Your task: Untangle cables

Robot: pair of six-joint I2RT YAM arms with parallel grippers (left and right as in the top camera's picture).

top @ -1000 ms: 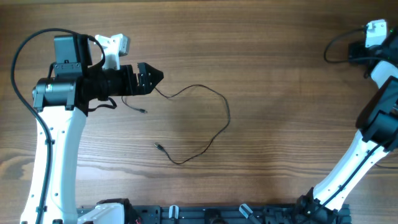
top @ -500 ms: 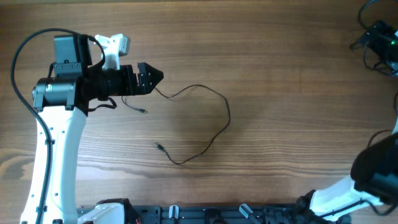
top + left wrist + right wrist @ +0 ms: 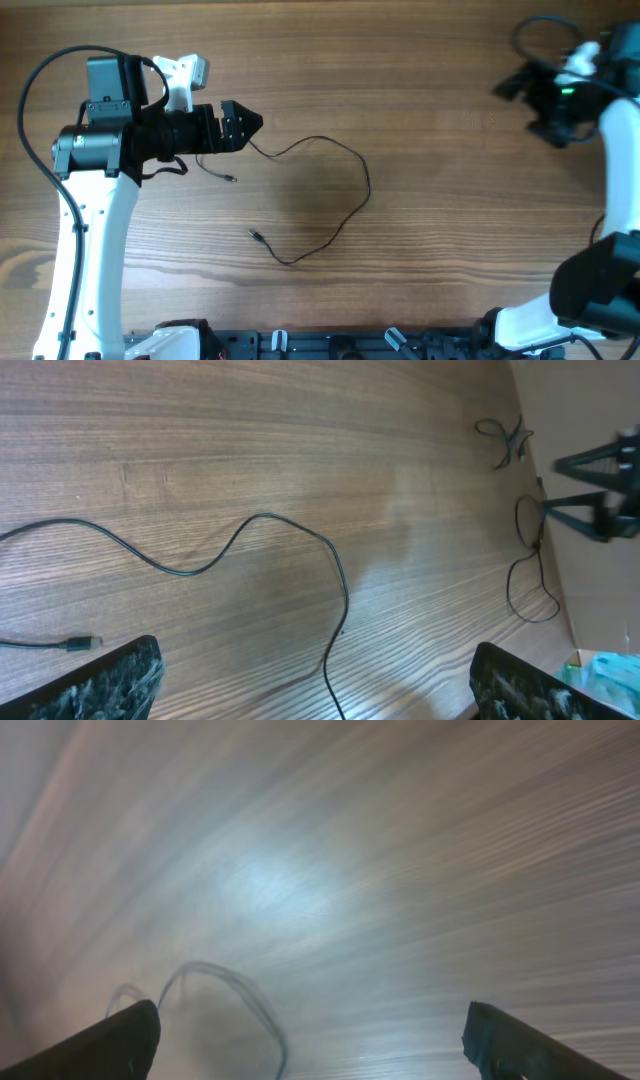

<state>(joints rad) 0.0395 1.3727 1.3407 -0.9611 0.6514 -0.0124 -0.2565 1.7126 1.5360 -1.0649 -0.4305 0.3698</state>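
Starting at the left: pointing the left gripper point(image 3: 252, 123) rightward, well above the wooden counter point(image 3: 440, 200), its fingers point(image 3: 110, 682) spread wide and pinching nothing. Hovering high above one end of a long black cable point(image 3: 366, 185), likely lining up for a pick at that end.

Trailing out from under the same gripper, a short strand ending in a small plug point(image 3: 229, 178). Not telling from these views whether belonging to the long cable or to another one.

Looping rightward from the gripper, bending round and running back down-left to a second small plug point(image 3: 253, 235). Lying flat and open there, not crossing itself, so looking already freed along that stretch.

Moving on to the far right, in the left wrist view: lying near the counter's edge, another thin cord point(image 3: 512, 575) in a loose loop and, beyond it, a small knotted clump point(image 3: 503, 440). Sitting well apart from the long cable, seemingly for keeping the strands separate.

Swinging above them, motion-blurred, the right gripper point(image 3: 515, 103), fingers point(image 3: 110, 1045) likewise parted and gripping nothing visible. Showing a faint cord loop point(image 3: 225, 995) on the counter below.

Glowing green on that arm, a small indicator light point(image 3: 567, 92).

Finding no legible brand, label or writing anywhere, only a blurred teal package point(image 3: 605, 665) at the corner.
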